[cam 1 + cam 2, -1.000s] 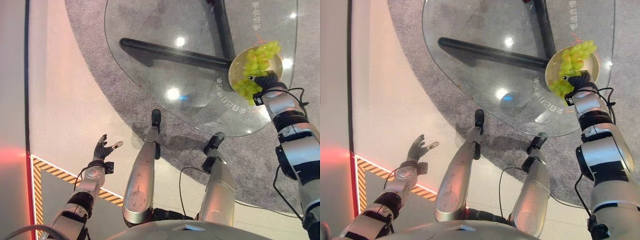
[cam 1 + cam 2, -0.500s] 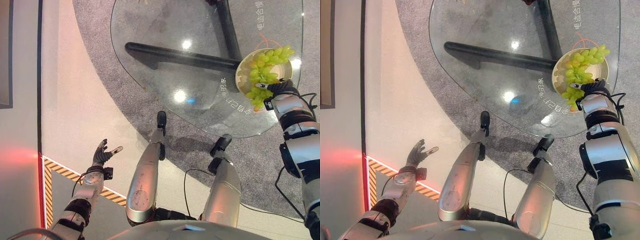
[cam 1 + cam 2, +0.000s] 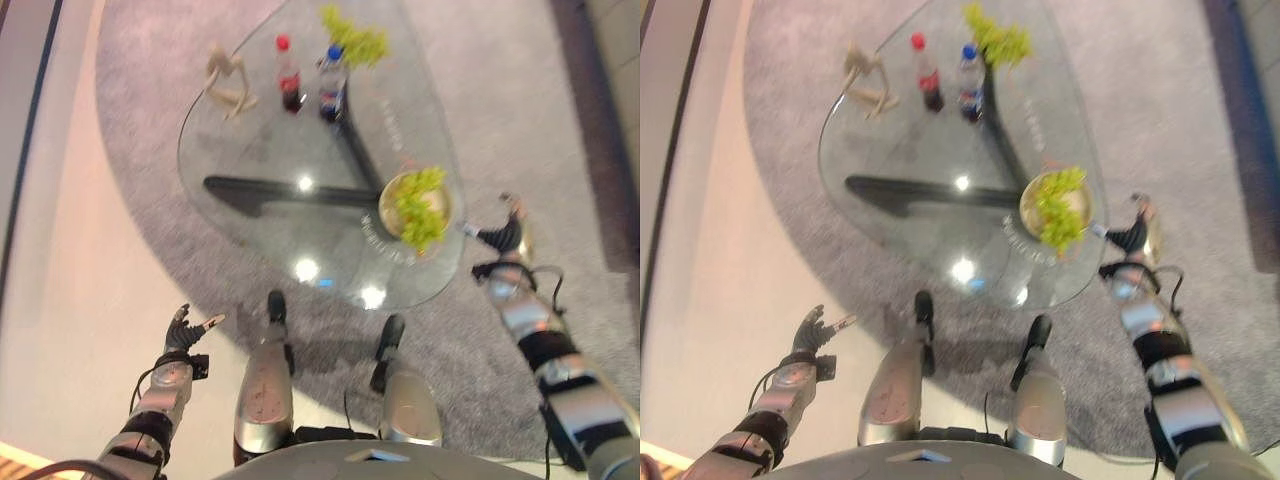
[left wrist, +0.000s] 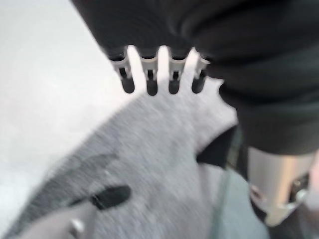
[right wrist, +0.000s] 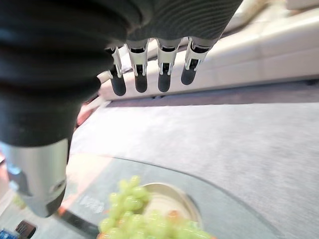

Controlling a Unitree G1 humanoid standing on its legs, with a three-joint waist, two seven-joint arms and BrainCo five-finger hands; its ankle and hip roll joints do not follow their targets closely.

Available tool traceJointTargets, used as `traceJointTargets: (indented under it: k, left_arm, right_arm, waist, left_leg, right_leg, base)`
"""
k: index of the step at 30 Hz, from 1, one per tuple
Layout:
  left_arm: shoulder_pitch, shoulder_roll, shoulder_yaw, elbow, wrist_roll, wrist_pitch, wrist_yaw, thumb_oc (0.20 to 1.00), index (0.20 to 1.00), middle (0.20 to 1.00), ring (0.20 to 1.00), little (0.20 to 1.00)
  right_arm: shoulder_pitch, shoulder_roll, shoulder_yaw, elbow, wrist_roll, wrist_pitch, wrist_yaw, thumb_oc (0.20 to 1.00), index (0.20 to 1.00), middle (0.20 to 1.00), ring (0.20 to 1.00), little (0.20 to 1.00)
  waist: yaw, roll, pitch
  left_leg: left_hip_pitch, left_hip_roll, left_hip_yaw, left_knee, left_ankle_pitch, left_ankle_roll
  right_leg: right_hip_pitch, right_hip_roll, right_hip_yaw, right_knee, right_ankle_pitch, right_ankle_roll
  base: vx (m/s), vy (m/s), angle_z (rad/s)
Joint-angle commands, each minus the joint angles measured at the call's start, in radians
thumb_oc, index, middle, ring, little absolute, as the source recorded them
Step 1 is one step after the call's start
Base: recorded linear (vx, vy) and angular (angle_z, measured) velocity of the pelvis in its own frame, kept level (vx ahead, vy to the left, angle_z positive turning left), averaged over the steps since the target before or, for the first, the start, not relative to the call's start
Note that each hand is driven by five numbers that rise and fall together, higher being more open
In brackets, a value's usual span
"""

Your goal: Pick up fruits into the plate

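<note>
On the clear glass table (image 3: pixel 270 150), I am seeing the bunch of green grapes (image 3: pixel 420 205) now lying in the round beige plate (image 3: pixel 392 190) as my right hand (image 3: pixel 503 235), fingers straight and empty, is withdrawing beside the rim, which suggests this placement is complete, while my left hand (image 3: pixel 183 328) is hanging open over the floor.

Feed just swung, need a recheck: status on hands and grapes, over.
Right hand open, empty, off the table edge. Left hand open, high over the floor. Grapes in the plate. Nothing blocking it.
</note>
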Motion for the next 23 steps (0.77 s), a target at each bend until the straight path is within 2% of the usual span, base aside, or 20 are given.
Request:
traceJointTargets:
  k: [1,4,6,9,10,11,13,18,23]
  left_arm:
    - [-0.007,-0.034,0.017,0.051,0.052,0.011,-0.033,1.0,1.0,1.0,1.0,1.0]
    - [-0.002,-0.041,0.021,0.068,0.075,0.017,-0.066,1.0,1.0,1.0,1.0,1.0]
    - [0.007,-0.043,0.014,0.104,0.126,0.044,-0.112,1.0,1.0,1.0,1.0,1.0]
    - [0.014,-0.042,0.001,0.143,0.165,0.072,-0.136,1.0,1.0,1.0,1.0,1.0]
    - [0.012,-0.042,-0.001,0.164,0.168,0.08,-0.15,1.0,1.0,1.0,1.0,1.0]
    - [0.006,-0.047,-0.007,0.21,0.195,0.103,-0.168,1.0,1.0,1.0,1.0,1.0]
    - [-0.002,-0.052,-0.015,0.253,0.209,0.121,-0.174,1.0,1.0,1.0,1.0,1.0]
    - [0.004,-0.086,-0.001,0.33,0.197,0.158,-0.176,1.0,1.0,1.0,1.0,1.0]
    - [0.02,-0.114,-0.008,0.364,0.235,0.184,-0.189,1.0,1.0,1.0,1.0,1.0]
  right_arm:
    - [0.028,-0.037,-0.004,-0.027,0.009,-0.095,0.093,1.0,1.0,1.0,1.0,1.0]
    - [0.104,0.007,0.005,-0.037,0.001,-0.087,0.159,1.0,1.0,1.0,1.0,1.0]
    - [0.172,0.063,0.012,0.009,0.005,-0.031,0.26,1.0,1.0,1.0,1.0,1.0]
    - [0.207,0.086,0.027,0.086,0.015,0.054,0.385,1.0,1.0,1.0,1.0,1.0]
    - [0.211,0.096,0.032,0.139,0.024,0.076,0.417,1.0,1.0,1.0,1.0,1.0]
    - [0.216,0.125,0.037,0.262,0.038,0.123,0.49,1.0,1.0,1.0,1.0,1.0]
    - [0.212,0.146,0.036,0.353,0.047,0.103,0.479,1.0,1.0,1.0,1.0,1.0]
    - [0.212,0.201,-0.008,0.525,0.1,0.166,0.502,1.0,1.0,1.0,1.0,1.0]
    - [0.211,0.222,-0.034,0.623,0.07,0.212,0.563,1.0,1.0,1.0,1.0,1.0]
  waist:
    - [-0.017,0.036,-0.047]
    - [-0.04,0.024,-0.09]
    - [-0.062,0.017,-0.136]
    - [-0.075,0.017,-0.168]
    - [-0.077,0.019,-0.178]
    - [-0.081,0.022,-0.197]
    - [-0.082,0.025,-0.208]
    - [-0.092,0.037,-0.243]
    - [-0.088,0.047,-0.266]
  left_leg:
    - [0.051,0.002,-0.028,-0.004,-0.087,0.012]
    - [0.093,0.013,-0.004,-0.022,-0.087,0.008]
    - [0.128,0.025,0.023,-0.03,-0.088,0.003]
    - [0.15,0.031,0.041,-0.027,-0.093,0.001]
    - [0.158,0.033,0.047,-0.026,-0.095,0.0]
    - [0.175,0.038,0.053,-0.029,-0.097,-0.001]
    - [0.189,0.041,0.055,-0.032,-0.097,-0.003]
    - [0.231,0.044,0.064,-0.037,-0.106,-0.004]
    - [0.257,0.044,0.058,-0.043,-0.114,-0.005]
  right_leg:
    - [0.001,0.021,-0.012,0.066,-0.034,0.006]
    - [0.035,0.016,-0.014,0.046,-0.025,0.016]
    - [0.062,0.009,-0.013,0.034,-0.023,0.022]
    - [0.083,0.005,-0.012,0.024,-0.025,0.023]
    - [0.091,0.006,-0.011,0.021,-0.025,0.022]
    - [0.109,0.008,-0.008,0.012,-0.027,0.021]
    - [0.124,0.009,-0.005,0.003,-0.028,0.02]
    - [0.167,0.015,0.005,-0.011,-0.037,0.015]
    - [0.196,0.018,0.005,-0.022,-0.042,0.015]
  base:
    - [0.02,-0.022,-0.19]
    - [0.02,-0.002,-0.2]
    - [0.06,0.015,-0.21]
    - [0.08,0.021,-0.23]
    - [0.1,0.019,-0.07]
    - [0.09,0.013,-0.08]
    - [0.09,0.009,-0.11]
    - [0.1,0.019,-0.13]
    - [0.08,0.007,-0.03]
